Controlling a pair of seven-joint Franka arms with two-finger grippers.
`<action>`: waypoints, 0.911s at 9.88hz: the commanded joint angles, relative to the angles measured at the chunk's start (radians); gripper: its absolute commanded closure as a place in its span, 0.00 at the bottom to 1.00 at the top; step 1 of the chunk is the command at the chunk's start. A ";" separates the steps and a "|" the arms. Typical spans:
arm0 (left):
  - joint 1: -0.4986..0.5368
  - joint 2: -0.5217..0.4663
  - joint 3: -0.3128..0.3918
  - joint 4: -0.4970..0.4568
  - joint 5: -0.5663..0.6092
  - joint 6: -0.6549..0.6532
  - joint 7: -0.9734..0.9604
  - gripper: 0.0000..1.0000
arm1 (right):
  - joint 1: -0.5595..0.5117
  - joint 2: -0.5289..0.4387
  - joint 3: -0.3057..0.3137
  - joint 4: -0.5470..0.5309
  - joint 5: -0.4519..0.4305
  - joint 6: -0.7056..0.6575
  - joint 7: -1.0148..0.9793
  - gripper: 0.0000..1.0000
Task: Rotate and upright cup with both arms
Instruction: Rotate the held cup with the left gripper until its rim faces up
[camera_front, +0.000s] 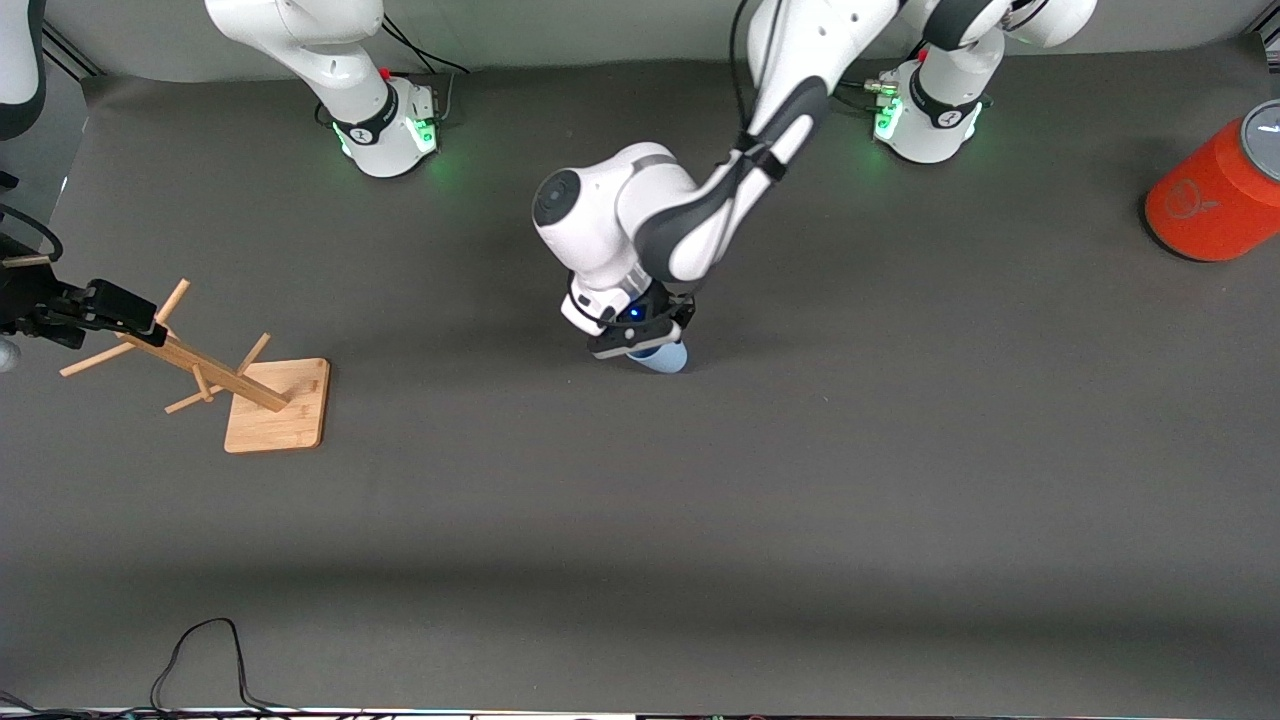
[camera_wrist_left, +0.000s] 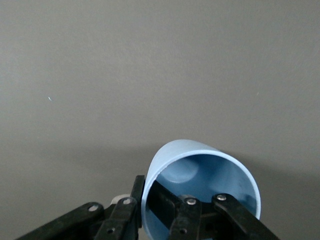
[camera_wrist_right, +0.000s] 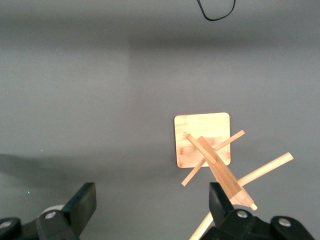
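left pincer (camera_wrist_left: 157, 212) pinches the cup (camera_wrist_left: 200, 185) wall at mid-table; right pincer (camera_wrist_right: 150, 210) spread, over wooden rack (camera_wrist_right: 210, 155); no legible writing.

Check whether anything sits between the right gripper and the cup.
Only the wooden peg rack stands near that path. The right gripper hangs open over its pegs; the left gripper is shut on the cup mid-table.

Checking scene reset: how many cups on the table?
1. The cup hangs above mid-table, clamped at its rim by the left gripper. Nothing on the wooden rack.
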 joint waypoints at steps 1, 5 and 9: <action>0.102 -0.185 -0.003 -0.172 -0.109 0.091 0.081 1.00 | -0.009 -0.005 0.007 -0.015 -0.009 0.006 -0.042 0.00; 0.217 -0.390 -0.003 -0.499 -0.346 0.378 0.140 1.00 | -0.008 -0.009 0.008 -0.006 -0.009 -0.017 -0.042 0.00; 0.167 -0.300 -0.003 -0.516 -0.436 0.524 0.119 1.00 | -0.006 -0.017 0.008 -0.009 -0.010 -0.029 -0.043 0.00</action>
